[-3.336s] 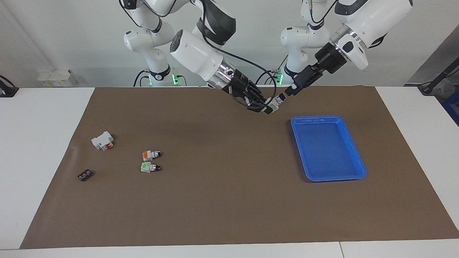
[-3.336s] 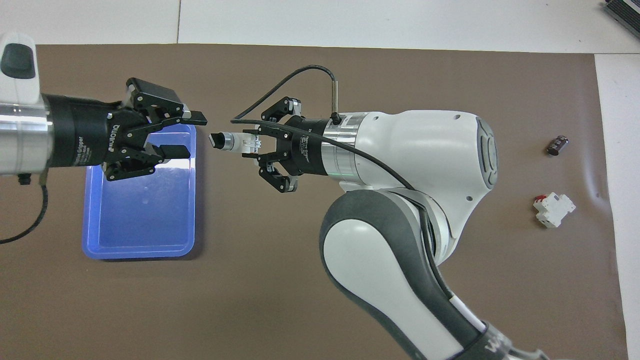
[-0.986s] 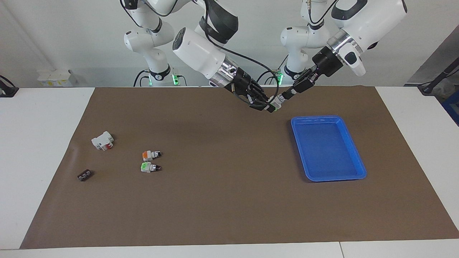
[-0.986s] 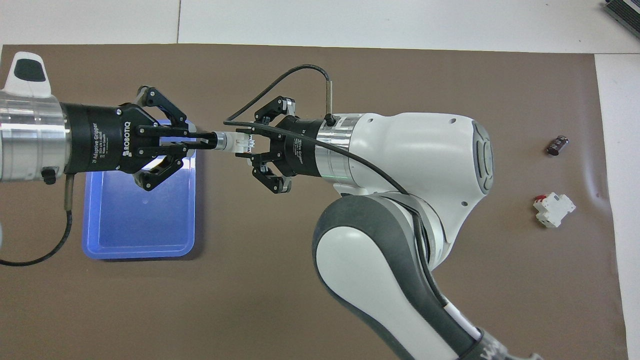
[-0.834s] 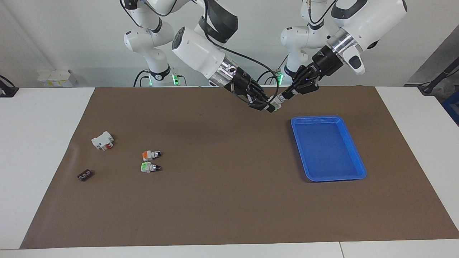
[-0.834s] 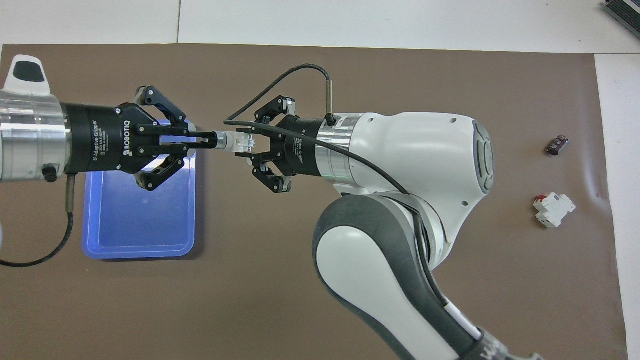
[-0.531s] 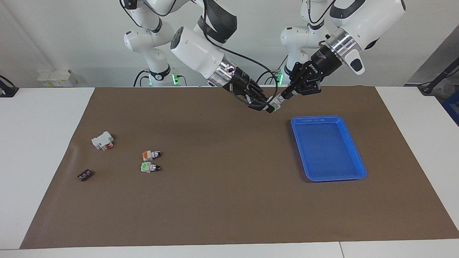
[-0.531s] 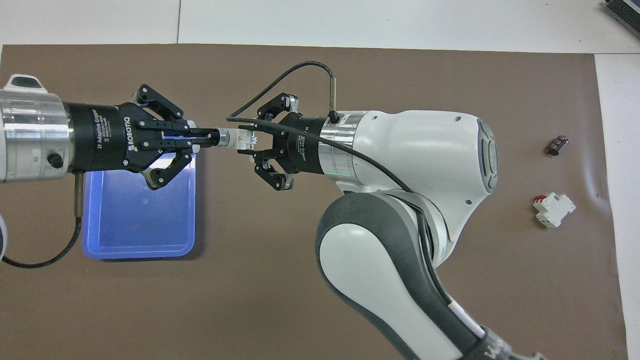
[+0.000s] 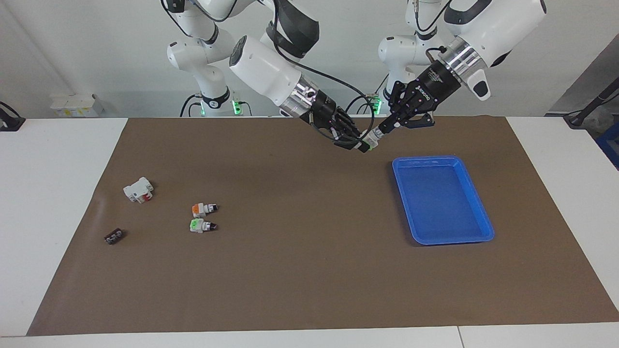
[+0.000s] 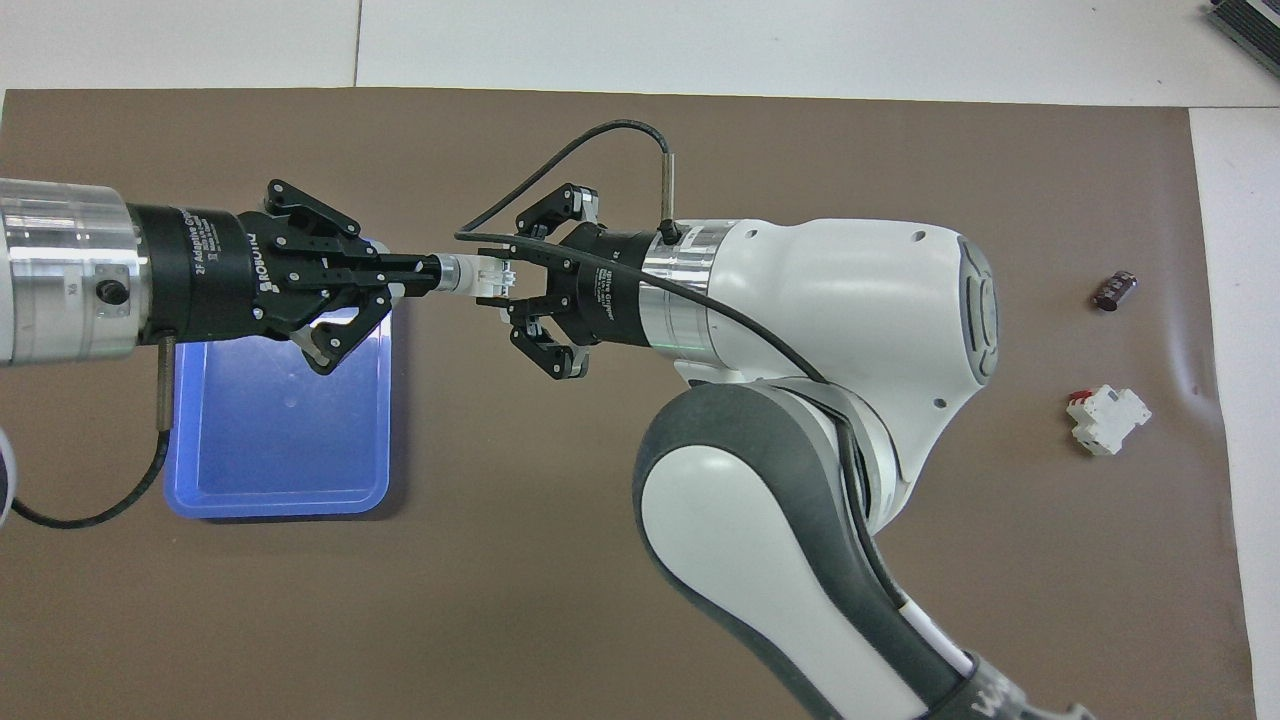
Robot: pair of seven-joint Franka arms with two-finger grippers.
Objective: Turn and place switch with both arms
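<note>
In the upper middle of the facing view the 2 grippers meet tip to tip above the brown mat (image 9: 309,270), with the switch (image 9: 371,141) held up in the air between them. The right gripper (image 9: 359,144), reaching in from the upper left of that view, is clamped on the white-grey body and green end of the switch, while the left gripper (image 9: 382,130), coming down from the upper right, has its fingertips pinched together on the black tip. In the overhead view the same meeting sits in the upper centre-left of the frame: the left gripper (image 10: 425,272) enters from the left edge, the right gripper (image 10: 505,281) from the big white arm filling the centre, and the switch (image 10: 470,273) lies level between them, just past the corner of the blue tray (image 10: 280,470). In the facing view the tray (image 9: 476,212) lies right of centre with nothing in it. At the left of that view 2 more small switches, 1 orange-ended (image 9: 203,209) and 1 green-ended (image 9: 201,225), lie close together on the mat, with a white block with a red part (image 9: 138,189) and a flat black piece (image 9: 114,236) further toward the left edge.
</note>
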